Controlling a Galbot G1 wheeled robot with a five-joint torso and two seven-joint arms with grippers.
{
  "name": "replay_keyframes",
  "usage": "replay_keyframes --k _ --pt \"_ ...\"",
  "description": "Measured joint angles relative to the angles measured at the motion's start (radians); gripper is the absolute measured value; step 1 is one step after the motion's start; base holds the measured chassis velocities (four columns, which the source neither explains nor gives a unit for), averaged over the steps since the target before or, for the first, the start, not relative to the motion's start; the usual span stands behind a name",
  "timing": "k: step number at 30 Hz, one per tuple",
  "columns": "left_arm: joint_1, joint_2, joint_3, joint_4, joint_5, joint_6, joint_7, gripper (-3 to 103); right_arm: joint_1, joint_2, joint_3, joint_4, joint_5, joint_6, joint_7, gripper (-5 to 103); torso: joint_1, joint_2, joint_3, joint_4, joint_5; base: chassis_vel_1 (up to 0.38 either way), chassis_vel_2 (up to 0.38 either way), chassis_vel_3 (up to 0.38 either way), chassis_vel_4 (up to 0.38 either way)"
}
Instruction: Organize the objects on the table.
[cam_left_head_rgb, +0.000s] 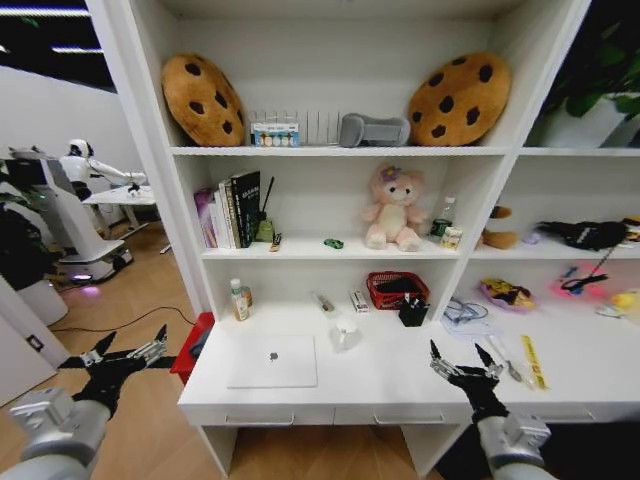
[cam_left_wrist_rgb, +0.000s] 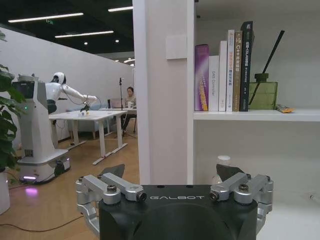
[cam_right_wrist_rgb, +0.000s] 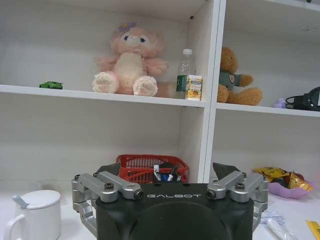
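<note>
A silver laptop (cam_left_head_rgb: 272, 360) lies shut on the white table (cam_left_head_rgb: 385, 378), near its front left. A green-lidded jar (cam_left_head_rgb: 239, 298) stands behind it by the shelf post. Black and blue markers (cam_left_head_rgb: 412, 309) (cam_right_wrist_rgb: 165, 173) stick out of a dark holder in front of the red basket. The tiny green toy (cam_left_head_rgb: 333, 243) (cam_right_wrist_rgb: 51, 85) rests on the shelf above, left of a pink plush. My left gripper (cam_left_head_rgb: 128, 348) (cam_left_wrist_rgb: 171, 171) hangs open off the table's left end. My right gripper (cam_left_head_rgb: 462, 357) (cam_right_wrist_rgb: 167, 169) is open over the front right of the table, holding nothing.
A white mug (cam_left_head_rgb: 345, 331) (cam_right_wrist_rgb: 34, 212) stands right of the laptop and a red wire basket (cam_left_head_rgb: 396, 289) (cam_right_wrist_rgb: 149, 166) at the back. Papers, pens and a yellow strip (cam_left_head_rgb: 532, 361) lie on the right. Books (cam_left_wrist_rgb: 225, 75) stand at the left end of the middle shelf. Another robot (cam_left_head_rgb: 75, 215) stands across the room.
</note>
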Motion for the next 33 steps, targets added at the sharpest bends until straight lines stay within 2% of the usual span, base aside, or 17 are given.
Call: replay_keyframes --k 3,8,12,13,16,19,20,22,23,25,30,33 --pt "0.000 0.000 0.000 0.000 0.000 0.000 0.000 100 0.000 0.000 0.000 0.000 0.000 0.000 0.000 100 0.000 0.000 0.000 0.0001 0.0016 0.276 -0.248 -0.281 0.261" --pt "0.000 0.000 0.000 0.000 0.000 0.000 0.000 100 0.000 0.000 0.000 0.000 0.000 0.000 0.000 100 0.000 0.000 0.000 0.0001 0.0001 0.306 -0.297 -0.319 0.318" --pt "0.000 0.000 0.000 0.000 0.000 0.000 0.000 100 0.000 0.000 0.000 0.000 0.000 0.000 0.000 100 0.000 0.000 0.000 -0.0001 0.0016 0.350 -0.344 -0.329 0.361" --pt "0.000 0.000 0.000 0.000 0.000 0.000 0.000 100 0.000 0.000 0.000 0.000 0.000 0.000 0.000 100 0.000 0.000 0.000 0.0000 -0.0005 0.347 -0.380 -0.371 0.357" --pt "0.000 0.000 0.000 0.000 0.000 0.000 0.000 100 -0.001 0.000 0.000 0.000 0.000 0.000 0.000 100 -0.001 0.000 0.000 -0.0003 0.0020 0.349 -0.347 -0.371 0.363" --pt "0.000 0.000 0.000 0.000 0.000 0.000 -0.001 100 -0.001 0.000 0.000 0.000 0.000 0.000 0.000 100 -0.001 0.001 -0.001 0.0006 -0.0003 0.252 -0.279 -0.235 0.271" --pt "0.000 0.000 0.000 0.000 0.000 0.000 -0.001 100 -0.001 0.000 0.000 0.000 0.000 0.000 0.000 100 -0.001 0.001 -0.001 0.0002 0.0012 0.190 -0.016 -0.177 0.204" --pt "0.000 0.000 0.000 0.000 0.000 0.000 -0.001 100 -0.001 0.000 0.000 0.000 0.000 0.000 0.000 100 -0.001 0.001 0.000 0.0003 0.0001 0.138 -0.016 -0.172 0.166" --pt "0.000 0.000 0.000 0.000 0.000 0.000 0.000 100 -0.001 0.000 0.000 0.000 0.000 0.000 0.000 100 -0.001 0.000 0.000 -0.0008 0.0011 0.000 -0.003 -0.167 0.036" --pt "0.000 0.000 0.000 0.000 0.000 0.000 0.001 100 -0.001 0.000 0.000 0.000 0.000 0.000 0.000 100 -0.001 0.000 0.000 -0.0011 0.0015 -0.044 -0.033 -0.122 0.036" --pt "0.000 0.000 0.000 0.000 0.000 0.000 0.000 100 0.001 0.000 0.000 0.000 0.000 0.000 0.000 100 0.001 -0.001 0.001 0.0002 0.0010 -0.066 0.022 0.073 -0.033" --pt "0.000 0.000 0.000 0.000 0.000 0.000 0.000 100 0.001 0.000 0.000 0.000 0.000 0.000 0.000 100 0.001 -0.001 0.000 0.0001 0.0008 -0.035 0.069 0.098 -0.051"
